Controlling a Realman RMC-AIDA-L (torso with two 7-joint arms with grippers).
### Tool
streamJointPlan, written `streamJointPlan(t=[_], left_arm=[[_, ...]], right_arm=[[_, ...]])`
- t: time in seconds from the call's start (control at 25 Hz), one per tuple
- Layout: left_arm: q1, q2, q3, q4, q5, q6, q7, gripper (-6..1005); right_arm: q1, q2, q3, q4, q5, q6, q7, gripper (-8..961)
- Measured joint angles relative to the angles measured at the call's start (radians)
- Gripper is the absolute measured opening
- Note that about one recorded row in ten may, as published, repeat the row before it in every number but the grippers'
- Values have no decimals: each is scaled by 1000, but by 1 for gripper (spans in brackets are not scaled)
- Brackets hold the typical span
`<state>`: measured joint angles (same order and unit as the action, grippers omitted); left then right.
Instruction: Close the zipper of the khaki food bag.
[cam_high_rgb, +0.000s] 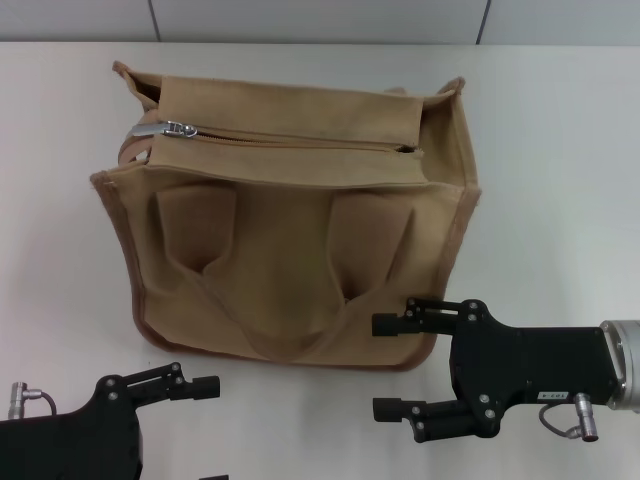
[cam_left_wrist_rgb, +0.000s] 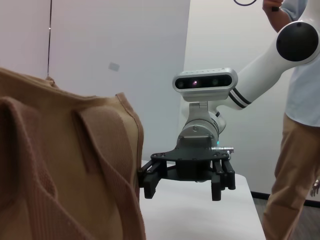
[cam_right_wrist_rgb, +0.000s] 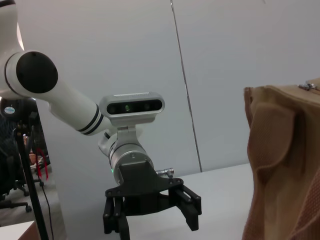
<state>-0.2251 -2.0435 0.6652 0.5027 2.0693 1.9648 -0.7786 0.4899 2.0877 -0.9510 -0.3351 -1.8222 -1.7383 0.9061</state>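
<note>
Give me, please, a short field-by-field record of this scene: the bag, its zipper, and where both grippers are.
bag: khaki food bag upright on the white table, handles hanging down its front
zipper: zipper runs across the top panel; silver pull tab at the bag's left end
left gripper: left gripper open, low in front of the bag's left corner, apart from it
right gripper: right gripper open, beside the bag's front right corner
contact: neither gripper holds anything

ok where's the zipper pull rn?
Head view: the zipper pull sits at the left end of the bag's top panel, far from both grippers.
</note>
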Motion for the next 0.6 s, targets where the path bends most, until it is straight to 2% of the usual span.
streamJointPlan(t=[0.6], left_arm=[[0, -10, -8, -3, -7, 0, 2, 812]], right_arm=[[9, 2, 10, 24, 3, 16, -1, 794]])
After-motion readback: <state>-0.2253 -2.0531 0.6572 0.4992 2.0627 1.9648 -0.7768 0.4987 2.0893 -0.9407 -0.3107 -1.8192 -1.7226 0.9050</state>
